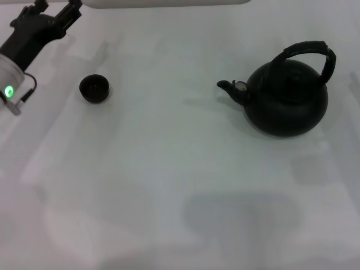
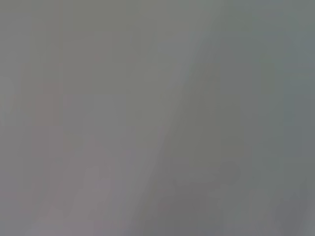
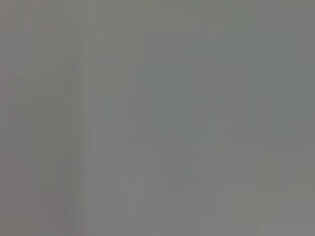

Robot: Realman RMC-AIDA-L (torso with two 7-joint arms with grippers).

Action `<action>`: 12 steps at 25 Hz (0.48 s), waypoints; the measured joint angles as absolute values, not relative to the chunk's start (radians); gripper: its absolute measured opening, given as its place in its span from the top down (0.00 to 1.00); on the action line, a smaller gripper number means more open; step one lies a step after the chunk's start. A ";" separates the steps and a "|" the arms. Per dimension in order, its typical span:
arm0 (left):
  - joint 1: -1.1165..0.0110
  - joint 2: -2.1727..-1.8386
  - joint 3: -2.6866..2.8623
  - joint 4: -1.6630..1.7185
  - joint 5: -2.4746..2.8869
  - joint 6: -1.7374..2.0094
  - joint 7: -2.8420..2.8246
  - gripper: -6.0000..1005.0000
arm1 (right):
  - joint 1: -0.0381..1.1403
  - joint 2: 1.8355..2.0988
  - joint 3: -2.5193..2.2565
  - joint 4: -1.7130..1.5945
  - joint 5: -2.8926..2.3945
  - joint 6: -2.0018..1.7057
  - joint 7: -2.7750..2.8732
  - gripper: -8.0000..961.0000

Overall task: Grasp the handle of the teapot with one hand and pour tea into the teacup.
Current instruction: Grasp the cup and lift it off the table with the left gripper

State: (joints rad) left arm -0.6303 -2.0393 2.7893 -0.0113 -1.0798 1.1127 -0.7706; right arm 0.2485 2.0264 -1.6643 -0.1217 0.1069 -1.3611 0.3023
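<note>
Much bare white tabletop [image 1: 169,169] is being left between the small round black teacup [image 1: 94,88], near the left gripper's [image 1: 55,8] spread jaws, and the round matte black teapot [image 1: 287,98].

The surface [image 1: 169,169] is white and smooth, and it fills almost the whole head view. Soft grey shadows lie on it, one wide and dark near the front. At the far edge sits a pale strip [image 1: 169,3] with round ends. Both wrist views show only plain grey, with nothing to make out.
</note>
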 joint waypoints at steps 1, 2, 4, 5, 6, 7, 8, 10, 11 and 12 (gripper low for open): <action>-0.647 -2.039 2.789 -0.052 -1.037 1.113 -0.833 0.13 | 0.249 2.026 -1.664 -0.122 0.107 -1.361 0.303 0.12; -0.668 -2.039 2.791 -0.099 -0.991 1.115 -0.895 0.13 | 0.249 2.026 -1.664 -0.121 0.108 -1.361 0.303 0.12; -0.707 -2.040 2.809 -0.171 -0.906 1.119 -0.987 0.13 | 0.250 2.026 -1.664 -0.121 0.107 -1.360 0.303 0.12; -0.728 -2.039 2.823 -0.203 -0.872 1.123 -1.030 0.13 | 0.252 2.026 -1.664 -0.121 0.107 -1.360 0.303 0.12; -0.748 -2.039 2.836 -0.237 -0.834 1.131 -1.072 0.13 | 0.252 2.026 -1.664 -0.121 0.107 -1.360 0.303 0.12; -0.768 -2.039 2.846 -0.271 -0.797 1.142 -1.109 0.13 | 0.253 2.026 -1.664 -0.121 0.107 -1.359 0.303 0.12; -0.784 -2.040 2.850 -0.302 -0.764 1.152 -1.142 0.13 | 0.253 2.026 -1.664 -0.121 0.108 -1.359 0.303 0.12; -0.825 -2.046 2.849 -0.379 -0.676 1.175 -1.201 0.13 | 0.254 2.026 -1.664 -0.121 0.109 -1.359 0.303 0.12; -0.864 -2.050 2.849 -0.436 -0.585 1.190 -1.250 0.13 | 0.254 2.026 -1.664 -0.121 0.109 -1.358 0.303 0.12; -0.881 -2.051 2.849 -0.460 -0.537 1.197 -1.276 0.13 | 0.254 2.026 -1.664 -0.121 0.108 -1.357 0.303 0.12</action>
State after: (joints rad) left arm -0.8810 -2.0505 2.8487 -0.4603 -0.5367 1.1975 -1.2760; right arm 0.2544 2.0263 -1.6643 -0.1209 0.1082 -1.3571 0.3027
